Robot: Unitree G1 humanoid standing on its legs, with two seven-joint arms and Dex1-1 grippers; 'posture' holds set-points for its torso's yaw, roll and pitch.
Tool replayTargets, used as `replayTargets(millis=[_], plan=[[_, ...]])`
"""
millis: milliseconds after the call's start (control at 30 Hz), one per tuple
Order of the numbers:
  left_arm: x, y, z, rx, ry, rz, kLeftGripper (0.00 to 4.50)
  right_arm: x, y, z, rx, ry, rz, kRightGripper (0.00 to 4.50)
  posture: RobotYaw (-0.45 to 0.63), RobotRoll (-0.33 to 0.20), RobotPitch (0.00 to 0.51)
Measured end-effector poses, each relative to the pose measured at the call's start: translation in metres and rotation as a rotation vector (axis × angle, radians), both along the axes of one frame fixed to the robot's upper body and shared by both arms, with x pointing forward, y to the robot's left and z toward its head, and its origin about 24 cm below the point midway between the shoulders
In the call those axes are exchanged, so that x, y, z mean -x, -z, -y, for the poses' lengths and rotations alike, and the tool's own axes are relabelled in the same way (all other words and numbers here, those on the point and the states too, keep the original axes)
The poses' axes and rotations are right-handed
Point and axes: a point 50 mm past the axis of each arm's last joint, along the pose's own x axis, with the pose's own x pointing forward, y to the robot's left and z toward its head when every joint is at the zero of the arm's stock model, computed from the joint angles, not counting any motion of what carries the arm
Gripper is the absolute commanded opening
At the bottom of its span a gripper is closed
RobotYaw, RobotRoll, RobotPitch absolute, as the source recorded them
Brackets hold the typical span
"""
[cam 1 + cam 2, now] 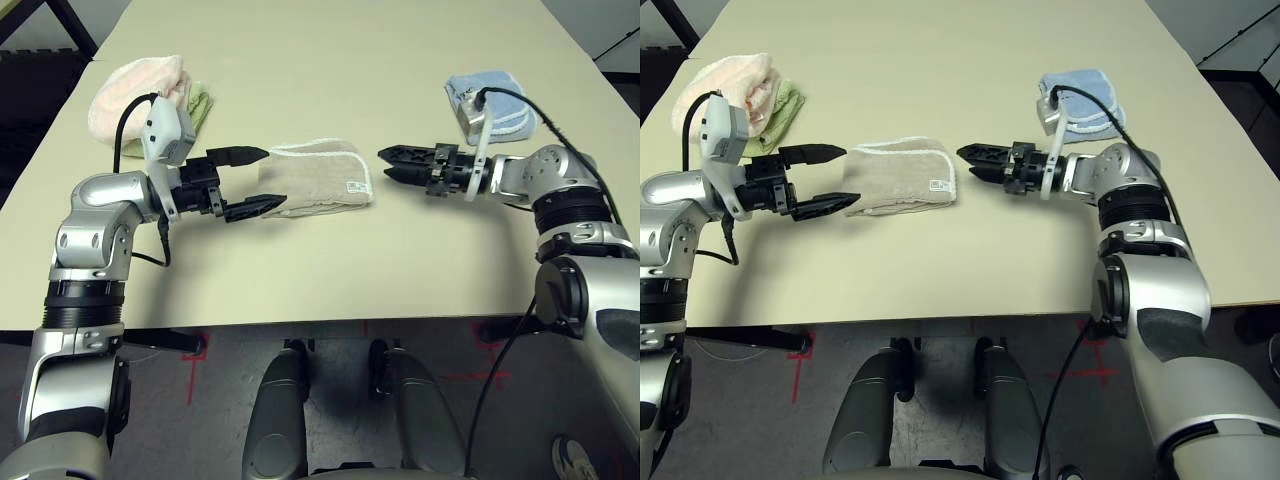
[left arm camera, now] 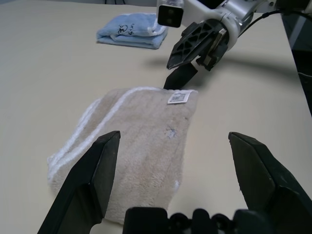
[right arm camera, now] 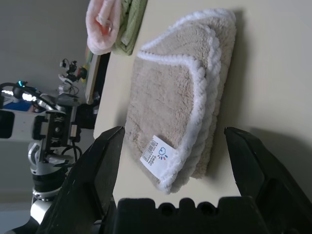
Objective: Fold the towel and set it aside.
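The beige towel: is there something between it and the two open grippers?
No. Bare table lies between the folded towel and the right gripper. The left gripper is at its other end, nothing between.

Bare table (image 1: 330,60) is lying open beyond the folded towel (image 1: 318,178) — only the left gripper (image 1: 245,182) and right gripper (image 1: 395,164) are flanking it.

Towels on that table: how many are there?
4. A beige towel lies in the middle between the arms, a blue one at far right, and a pink one on a green one at far left.
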Motion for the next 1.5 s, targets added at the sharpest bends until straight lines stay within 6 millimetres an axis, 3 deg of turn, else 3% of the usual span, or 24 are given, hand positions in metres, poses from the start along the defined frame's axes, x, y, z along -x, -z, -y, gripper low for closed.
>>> replayTargets(millis=[533,667,967,1233,1367,1500], plan=[[0.006,0.002,0.001,-0.007,0.013,0.006,4.5,-0.004,0.001,-0.05,0.027,-0.04,-0.006,4.46,0.07,0.0,0.25],[0.006,0.001,0.001,-0.011,0.012,0.01,4.5,-0.006,0.003,-0.052,0.029,-0.027,0.0,3.52,0.07,0.0,0.249],[0.007,0.0,0.001,-0.017,0.013,0.013,4.5,-0.007,0.001,-0.049,-0.018,-0.01,0.007,0.06,0.05,0.0,0.244],[0.007,0.001,0.002,-0.02,0.016,0.009,4.5,-0.015,-0.024,-0.033,-0.205,0.09,0.139,0.01,0.02,0.0,0.234],[0.007,0.002,0.002,-0.021,0.017,0.006,4.5,-0.028,-0.044,-0.018,-0.312,0.297,0.252,0.01,0.01,0.0,0.229],[0.007,0.003,0.002,-0.018,0.006,0.001,4.5,-0.042,-0.08,0.006,-0.396,0.608,0.424,0.01,0.0,0.0,0.225]])
